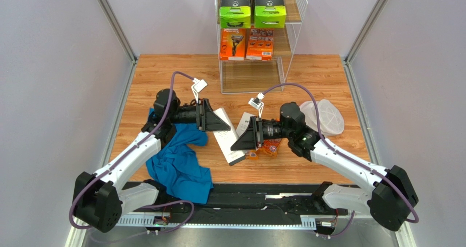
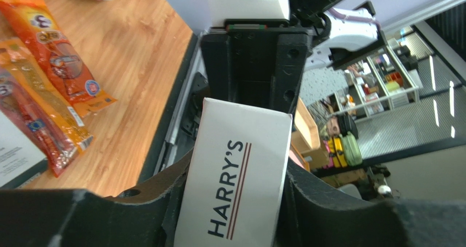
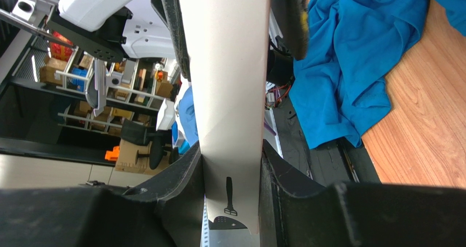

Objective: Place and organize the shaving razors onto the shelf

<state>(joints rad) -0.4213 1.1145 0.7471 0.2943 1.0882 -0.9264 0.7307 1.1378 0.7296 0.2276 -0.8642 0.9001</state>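
Observation:
My left gripper [image 1: 216, 121] and my right gripper [image 1: 243, 137] face each other over the table and are both shut on one slim white razor box [image 1: 226, 140], one at each end. The left wrist view shows its "HARRY'S" face [image 2: 240, 176] between my left gripper's [image 2: 236, 177] jaws, with the right gripper [image 2: 251, 66] clamped on the far end. In the right wrist view the box [image 3: 229, 94] runs up from my right gripper [image 3: 229, 159]. A second white box [image 1: 246, 120] and orange blister packs [image 1: 268, 147] [image 2: 54, 88] lie on the table. The shelf [image 1: 257, 39] holds two black-and-green boxes [image 1: 252, 9] and orange boxes [image 1: 247, 43].
A blue cloth [image 1: 180, 162] [image 3: 350, 66] lies crumpled at the front left by the left arm. The round white pink-rimmed mesh item [image 1: 326, 116] lies behind the right arm. The shelf's bottom tier [image 1: 250, 77] shows bare wood. Grey walls close in both sides.

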